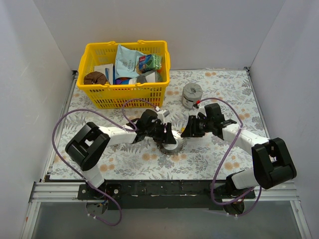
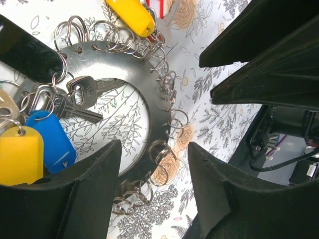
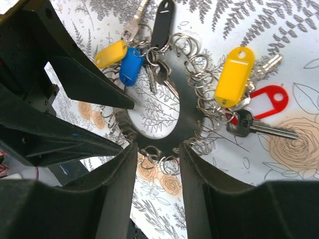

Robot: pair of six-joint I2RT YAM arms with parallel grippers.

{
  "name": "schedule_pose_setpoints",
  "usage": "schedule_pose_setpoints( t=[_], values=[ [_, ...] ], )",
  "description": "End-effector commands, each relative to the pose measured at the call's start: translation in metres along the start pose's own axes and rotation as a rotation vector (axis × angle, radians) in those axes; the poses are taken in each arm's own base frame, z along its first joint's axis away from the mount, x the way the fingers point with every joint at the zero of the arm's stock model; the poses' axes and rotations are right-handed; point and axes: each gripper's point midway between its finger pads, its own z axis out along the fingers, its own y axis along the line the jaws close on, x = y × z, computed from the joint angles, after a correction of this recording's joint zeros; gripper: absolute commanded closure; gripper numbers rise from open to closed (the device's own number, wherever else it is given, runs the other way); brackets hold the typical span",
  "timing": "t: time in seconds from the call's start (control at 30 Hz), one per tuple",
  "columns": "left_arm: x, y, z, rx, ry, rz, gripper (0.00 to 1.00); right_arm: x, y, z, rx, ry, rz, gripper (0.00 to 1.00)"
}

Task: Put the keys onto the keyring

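So, tags: 2 yellow tags (image 3: pixel 234 74), 1 blue tag (image 3: pixel 130 65), 1 black tag (image 3: pixel 162 22), 1 red tag (image 3: pixel 266 99).
Keyring (image 2: pixel 109 59): 1, flat silver disc, wide hole, small split rings (image 2: pixel 174 122) round rim, keys (image 3: pixel 261 128) at rim.
Place: on floral cloth (image 1: pixel 124 159), btwn claws.
L claw (image 2: pixel 154 154): open, astride rim.
R claw (image 3: pixel 158 152): open, astride rim.

Bright even light, soft shadows, mild glare on keyring (image 2: pixel 107 62), wrist pics sharp.

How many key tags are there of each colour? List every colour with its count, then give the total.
Yellow tags: 2
Blue tag: 1
Black tag: 1
Red tag: 1
Total: 5
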Motion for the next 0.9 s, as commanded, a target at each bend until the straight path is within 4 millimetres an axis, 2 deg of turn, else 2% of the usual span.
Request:
schedule_pose_setpoints(
  t=[0.0, 0.23, 0.43, 0.57, 0.87],
  values=[
    [-0.008, -0.012, 0.010, 0.027, -0.003, 0.022, 0.46, -0.008, -0.004, -0.006, 0.026, -0.025, -0.018, 0.53],
    [0.006, -0.009, 0.027, 0.033, 0.052, 0.016, 0.46, -0.003, -0.014, -0.008, 0.050, -0.021, -0.007, 0.53],
    [0.026, -0.011, 0.031, 0.040, 0.100, 0.018, 0.47, 0.001, -0.018, -0.008, 0.058, -0.013, -0.004, 0.53],
    [0.046, -0.002, 0.024, 0.017, 0.134, 0.007, 0.47, 0.002, -0.021, -0.009, 0.065, -0.011, -0.008, 0.53],
    [0.063, 0.001, 0.000, -0.017, 0.147, -0.012, 0.48, 0.004, -0.024, -0.008, 0.070, -0.002, -0.014, 0.52]
  ],
)
